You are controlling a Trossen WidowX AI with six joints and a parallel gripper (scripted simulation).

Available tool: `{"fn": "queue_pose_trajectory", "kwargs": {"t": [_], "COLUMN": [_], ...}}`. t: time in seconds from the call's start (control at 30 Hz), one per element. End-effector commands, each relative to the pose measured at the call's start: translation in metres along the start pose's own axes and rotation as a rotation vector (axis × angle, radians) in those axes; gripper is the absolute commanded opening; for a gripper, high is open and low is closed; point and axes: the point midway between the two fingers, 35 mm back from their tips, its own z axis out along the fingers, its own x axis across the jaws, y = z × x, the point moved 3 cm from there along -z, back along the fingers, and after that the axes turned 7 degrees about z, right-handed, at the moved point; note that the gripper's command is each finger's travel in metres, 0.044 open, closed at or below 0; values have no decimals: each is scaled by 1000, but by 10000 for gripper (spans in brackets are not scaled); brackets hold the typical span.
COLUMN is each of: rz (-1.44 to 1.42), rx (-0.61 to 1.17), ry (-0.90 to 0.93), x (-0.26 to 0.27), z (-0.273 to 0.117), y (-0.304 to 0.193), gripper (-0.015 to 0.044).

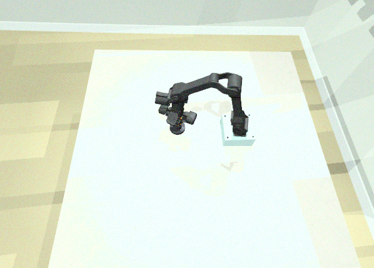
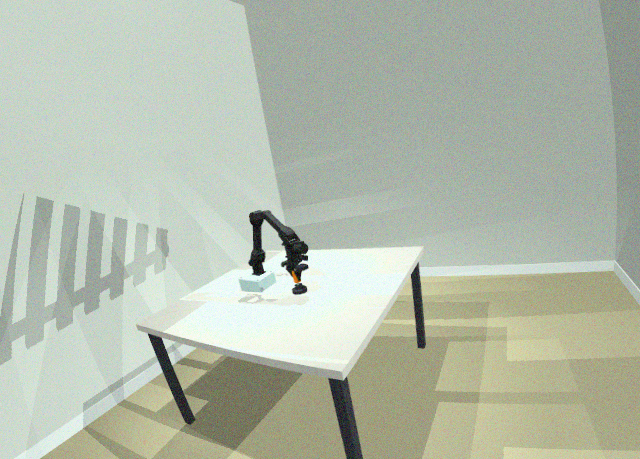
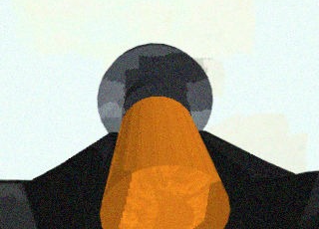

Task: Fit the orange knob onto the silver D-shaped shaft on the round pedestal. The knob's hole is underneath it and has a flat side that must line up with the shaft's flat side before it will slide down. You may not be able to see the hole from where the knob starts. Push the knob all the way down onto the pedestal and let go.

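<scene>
Orange knob, clamped in tool; centre over round pedestal, rotate gently (shaft hidden), press once flats agree.

Under me is a pale, four-legged table. Directly on its top sit my light-blue base block and, well apart from it, a dark round pedestal.

Bare-walled room, kind unclear, white table with dark legs, wood-toned floor, pale skirting board
</scene>
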Motion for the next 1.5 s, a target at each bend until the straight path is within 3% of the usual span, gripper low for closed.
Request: {"fn": "queue_pose_trajectory", "kwargs": {"t": [0.0,0.4,0.63,1.47], "rz": [-5,-14,-215,-215], "rx": [-3,-3,-3,-3], "ry": [-2,-2,-3,-2], "x": [0,-2,-3,3], "z": [1,-5,-4,1], "y": [0,1,2,-1], "gripper": [0,0,0,0]}}
